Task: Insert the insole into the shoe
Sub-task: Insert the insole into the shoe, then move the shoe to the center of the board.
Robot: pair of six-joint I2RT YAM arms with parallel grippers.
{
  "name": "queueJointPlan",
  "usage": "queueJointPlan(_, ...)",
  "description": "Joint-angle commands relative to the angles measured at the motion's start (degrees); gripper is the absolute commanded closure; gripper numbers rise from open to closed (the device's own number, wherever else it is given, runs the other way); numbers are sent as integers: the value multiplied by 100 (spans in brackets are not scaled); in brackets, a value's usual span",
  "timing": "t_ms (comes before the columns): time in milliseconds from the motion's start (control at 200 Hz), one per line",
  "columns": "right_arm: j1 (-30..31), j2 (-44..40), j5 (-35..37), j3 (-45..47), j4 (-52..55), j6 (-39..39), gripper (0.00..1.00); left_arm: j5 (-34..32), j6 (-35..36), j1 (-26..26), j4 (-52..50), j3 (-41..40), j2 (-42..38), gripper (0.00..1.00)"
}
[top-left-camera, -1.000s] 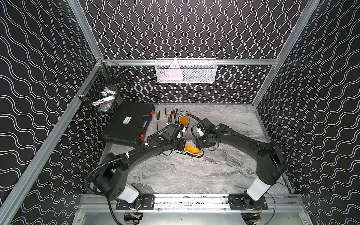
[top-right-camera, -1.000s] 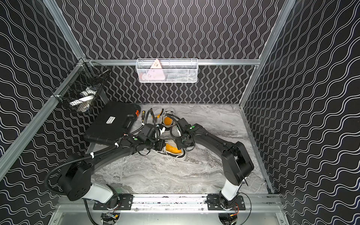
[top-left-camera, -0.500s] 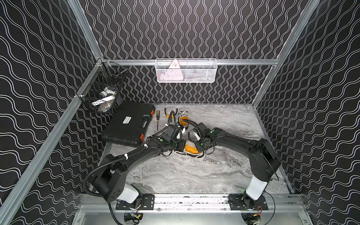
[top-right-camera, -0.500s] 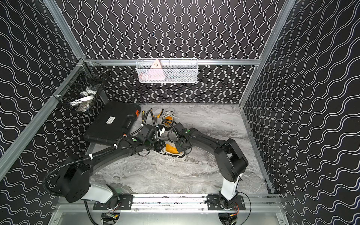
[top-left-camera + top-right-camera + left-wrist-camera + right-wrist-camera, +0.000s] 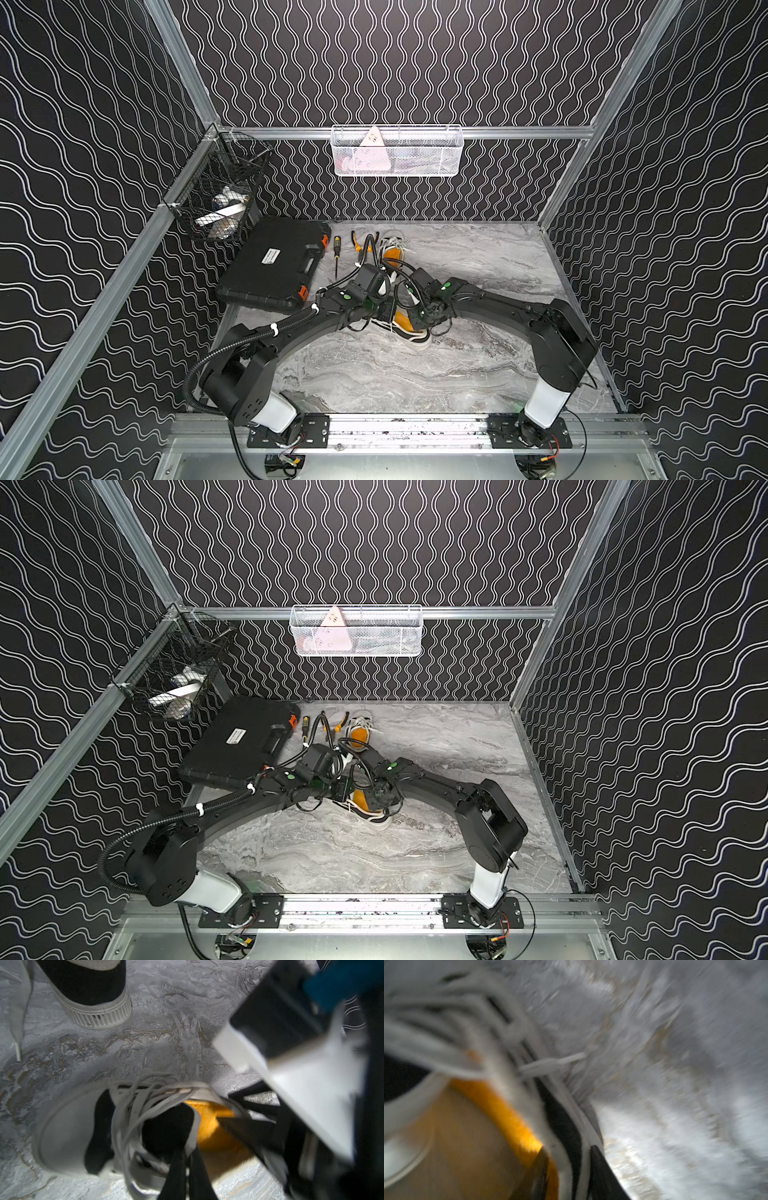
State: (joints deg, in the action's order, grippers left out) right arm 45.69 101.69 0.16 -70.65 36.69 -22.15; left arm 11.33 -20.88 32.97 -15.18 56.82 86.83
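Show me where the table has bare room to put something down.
Free: the table's back right, from the far shoe to the right wall; and the front strip between the near shoe and the rail. Crowded: back left, with case, screwdriver and pliers.

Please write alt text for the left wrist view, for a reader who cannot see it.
The left tool is shut on the tongue of a black-and-white shoe with orange lining and loose laces. The right tool reaches into its opening, and a second shoe lies beyond on the marble table.
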Motion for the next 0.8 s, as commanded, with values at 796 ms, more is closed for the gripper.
queueJointPlan(796,-438,458,-489,-259,-936,-588,64,75,287,-1,24,-35,-144,100)
